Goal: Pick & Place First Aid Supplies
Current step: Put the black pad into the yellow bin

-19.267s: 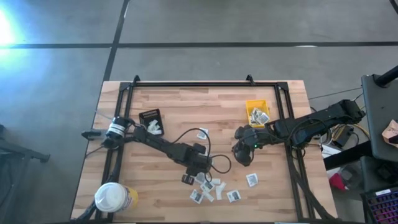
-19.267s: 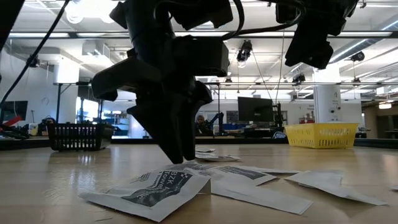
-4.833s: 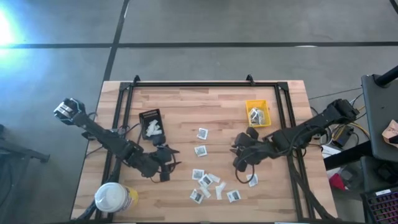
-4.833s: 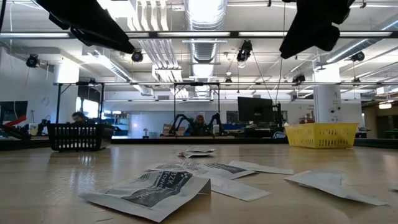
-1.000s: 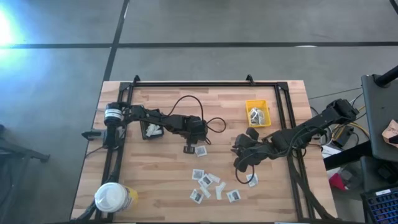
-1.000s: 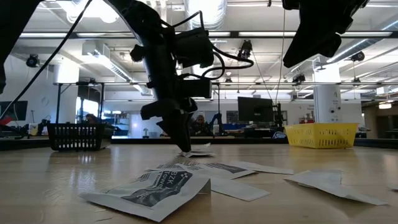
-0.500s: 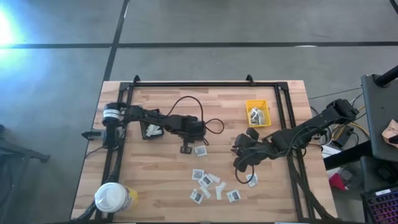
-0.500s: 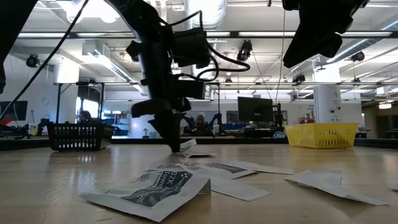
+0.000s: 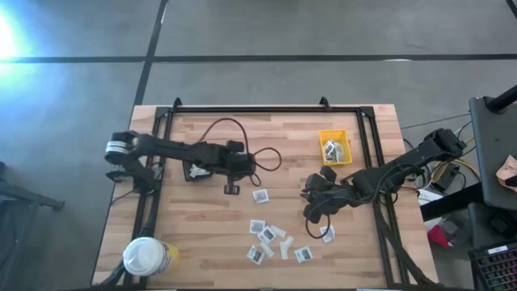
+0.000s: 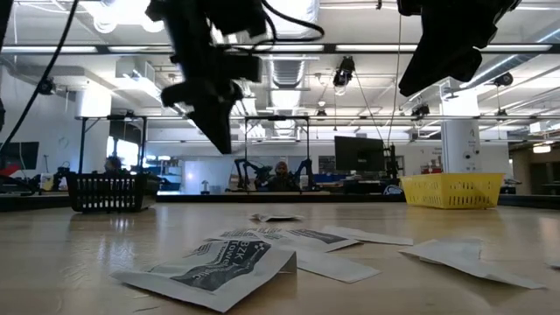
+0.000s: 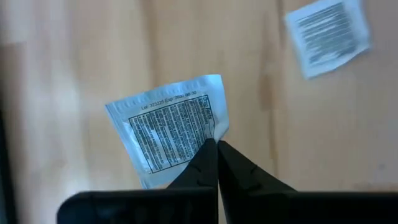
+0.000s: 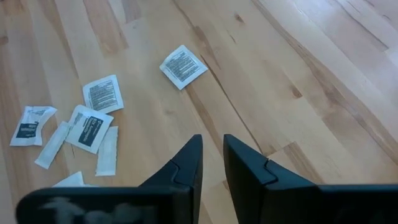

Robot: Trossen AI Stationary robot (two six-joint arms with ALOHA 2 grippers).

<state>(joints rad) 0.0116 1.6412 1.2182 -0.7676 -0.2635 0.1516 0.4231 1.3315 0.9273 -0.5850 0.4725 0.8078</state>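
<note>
The first aid supplies are small white packets. Several lie in a cluster point(image 9: 271, 241) near the table's front, one lies alone point(image 9: 260, 195) at mid-table, and one lies by my right arm point(image 9: 327, 234). My left gripper point(image 9: 232, 189) hangs above the table left of centre, shut on one printed white packet point(image 11: 171, 130). In the low view it point(image 10: 220, 140) is well above the wood. My right gripper point(image 9: 309, 214) hovers right of the cluster. Its fingers point(image 12: 211, 146) stand a little apart with nothing between them. My left gripper pinches one corner point(image 11: 214, 133) of the packet between its two fingertips. The fingers slant down from above. The packet sticks out past the fingertips, flat side toward the wrist camera, lifted clear of the table.
A small yellow bin point(image 9: 334, 147) with packets stands at the back right. A black tray point(image 9: 196, 166) lies under my left arm. A white-lidded yellow tub point(image 9: 147, 257) stands at the front left corner. A black frame point(image 9: 266, 108) runs round the table.
My left gripper has risen from the tabletop and drawn toward the table's back edge, taking one packet up with it, clear of the wood. The neighbouring single packet has stayed where it lay. My right arm has kept still.
</note>
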